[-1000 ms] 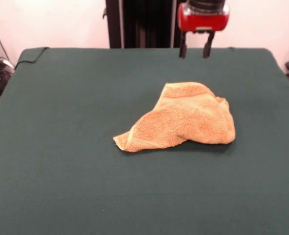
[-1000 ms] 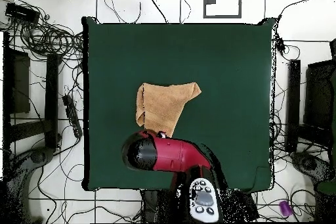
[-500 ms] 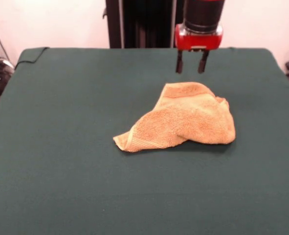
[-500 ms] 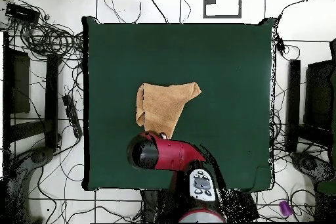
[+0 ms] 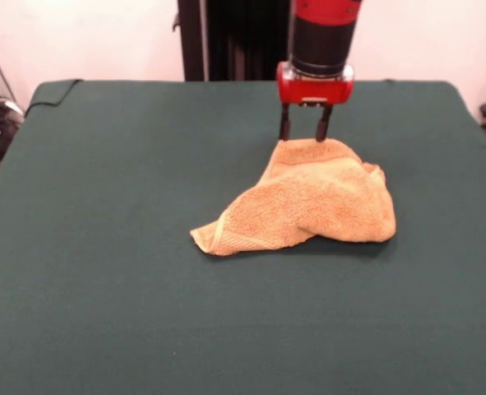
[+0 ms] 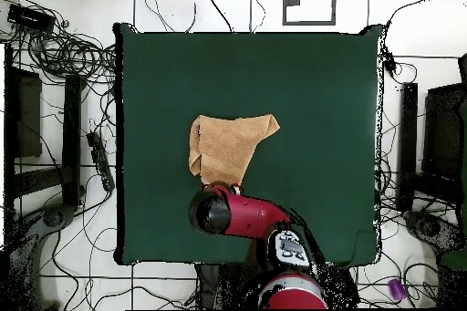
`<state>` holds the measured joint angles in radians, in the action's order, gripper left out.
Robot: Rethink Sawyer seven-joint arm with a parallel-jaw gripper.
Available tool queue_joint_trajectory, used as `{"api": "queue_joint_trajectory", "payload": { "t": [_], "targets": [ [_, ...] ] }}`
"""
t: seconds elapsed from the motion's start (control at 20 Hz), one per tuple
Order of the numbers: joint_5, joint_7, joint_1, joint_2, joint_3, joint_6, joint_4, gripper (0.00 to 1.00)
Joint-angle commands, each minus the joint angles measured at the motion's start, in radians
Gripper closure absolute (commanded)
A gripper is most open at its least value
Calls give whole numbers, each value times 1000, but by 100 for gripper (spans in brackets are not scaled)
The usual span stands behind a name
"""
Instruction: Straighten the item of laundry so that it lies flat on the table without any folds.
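The item of laundry (image 5: 312, 202) is an orange-tan towel, crumpled and folded over itself right of the middle of the green table (image 5: 111, 206). Seen from overhead, the item of laundry (image 6: 230, 148) lies left of the table's (image 6: 319, 116) middle, with a point reaching right. My gripper (image 5: 304, 133) hangs open over the towel's far edge, its two dark fingertips just above or touching the cloth; nothing is held. From overhead the red arm (image 6: 239, 216) hides the gripper and the towel's near corner.
Tangled cables (image 6: 64, 52) and dark equipment lie on the floor around the table. A black post (image 5: 192, 39) stands behind the table's far edge.
The gripper has come down and shifted left in the front view, from above the far edge of the table to the towel's far edge. The towel has not moved.
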<state>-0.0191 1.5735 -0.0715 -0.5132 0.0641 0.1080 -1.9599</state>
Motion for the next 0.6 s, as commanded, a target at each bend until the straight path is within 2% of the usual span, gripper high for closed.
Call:
{"api": "queue_joint_trajectory", "payload": {
  "t": [0.05, 0.5, 0.6],
  "targets": [
    [-60, 231, 11, 19, -42, -9, 16, 0],
    [-86, 213, 6, -7, -55, 98, 51, 0],
    [-93, 218, 3, 2, -64, 90, 53, 0]
  ]
}}
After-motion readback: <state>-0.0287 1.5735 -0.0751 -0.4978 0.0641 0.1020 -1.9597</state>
